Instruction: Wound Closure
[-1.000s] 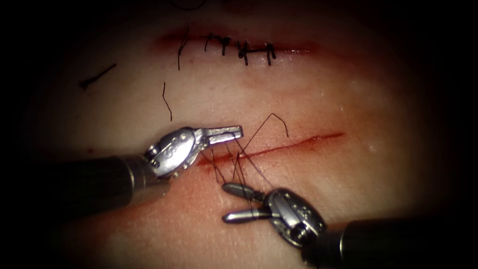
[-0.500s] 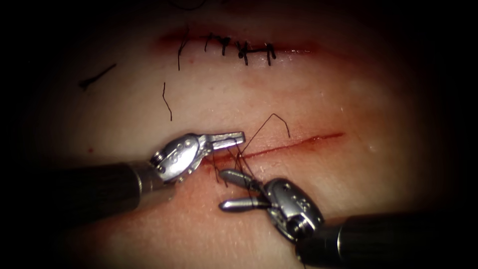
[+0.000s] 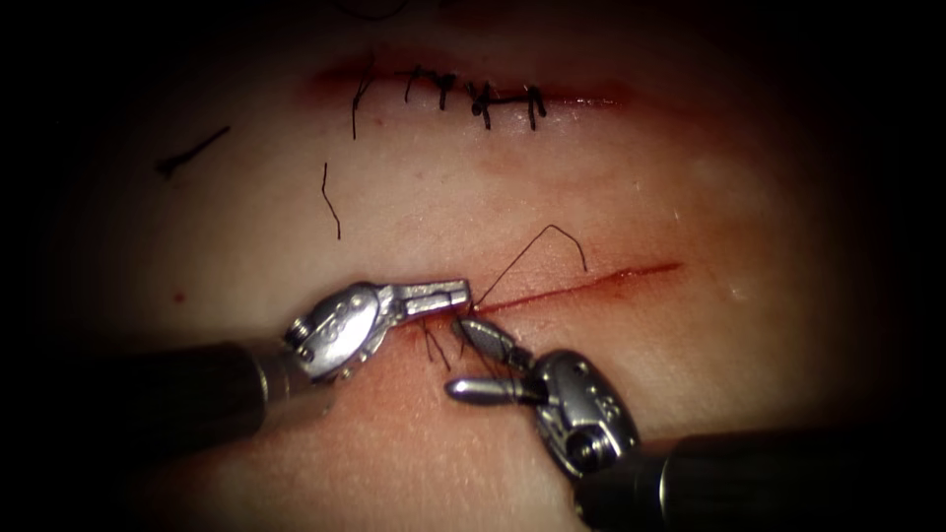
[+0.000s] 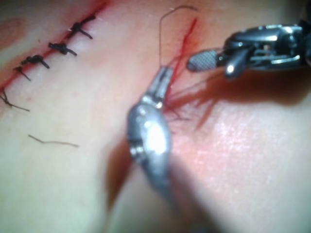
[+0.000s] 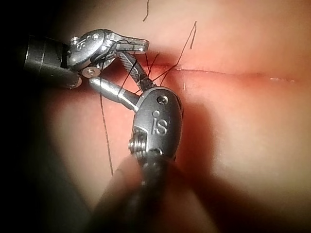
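The left gripper (image 3: pixel 463 293) lies at the left end of the open cut (image 3: pixel 581 284) in the centre of the endoscope frame, its jaws pressed together. Dark thread (image 3: pixel 532 244) gathers at its tip, so it seems to be closed on the thread, though the exact grip point is hard to make out. From there one strand rises in a thin arch to the upper right and bends back down just above the cut. Short strands (image 3: pixel 434 347) hang below the jaws onto the reddened tissue (image 3: pixel 690 197).

The right gripper (image 3: pixel 461 357) comes in from the lower right with its jaws spread wide. The upper jaw reaches up to the thread cluster just beside the left gripper's tip; the lower jaw points left over the tissue. It holds nothing that can be seen. I cannot make out the needle.

Along the top of the frame runs a second cut closed with dark stitches (image 3: pixel 480 97). Loose cut ends of thread (image 3: pixel 330 200) lie on the tissue in the upper left.
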Robot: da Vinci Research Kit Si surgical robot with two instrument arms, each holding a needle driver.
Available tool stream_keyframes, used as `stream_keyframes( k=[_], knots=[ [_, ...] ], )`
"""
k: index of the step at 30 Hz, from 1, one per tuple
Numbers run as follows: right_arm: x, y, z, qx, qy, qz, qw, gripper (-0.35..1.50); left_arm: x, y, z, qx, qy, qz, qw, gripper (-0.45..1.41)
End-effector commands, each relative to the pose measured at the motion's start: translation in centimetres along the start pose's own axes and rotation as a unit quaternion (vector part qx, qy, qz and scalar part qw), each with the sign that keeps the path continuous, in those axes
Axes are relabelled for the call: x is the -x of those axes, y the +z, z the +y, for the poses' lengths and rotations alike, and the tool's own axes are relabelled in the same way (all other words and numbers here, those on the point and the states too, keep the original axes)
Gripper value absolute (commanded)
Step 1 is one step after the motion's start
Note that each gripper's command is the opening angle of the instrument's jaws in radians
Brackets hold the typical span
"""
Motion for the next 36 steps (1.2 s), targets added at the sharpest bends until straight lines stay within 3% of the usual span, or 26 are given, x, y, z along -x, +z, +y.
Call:
stream_keyframes(
  k=[1, 21, 33, 36],
  knots=[
    [0.09, -0.01, 0.0, 0.003, 0.002, 0.0, 1.0, 0.73, 0.09, 0.05, 0.01, 0.0, -0.001, 0.001, 1.0, -0.45],
    [0.03, -0.14, 0.12, 0.031, 0.006, 0.011, 0.999, 0.68, 0.02, 0.03, 0.17, 0.047, -0.001, 0.063, 0.997, -0.45],
    [-0.01, -0.05, 0.16, 0.088, 0.116, 0.049, 0.988, 0.68, 0.19, 0.16, 0.17, 0.06, 0.002, 0.066, 0.996, -0.45],
    [-0.03, -0.04, 0.17, 0.108, 0.125, 0.048, 0.985, 0.78, 0.21, 0.18, 0.14, 0.06, 0.002, 0.066, 0.996, -0.45]
  ],
)
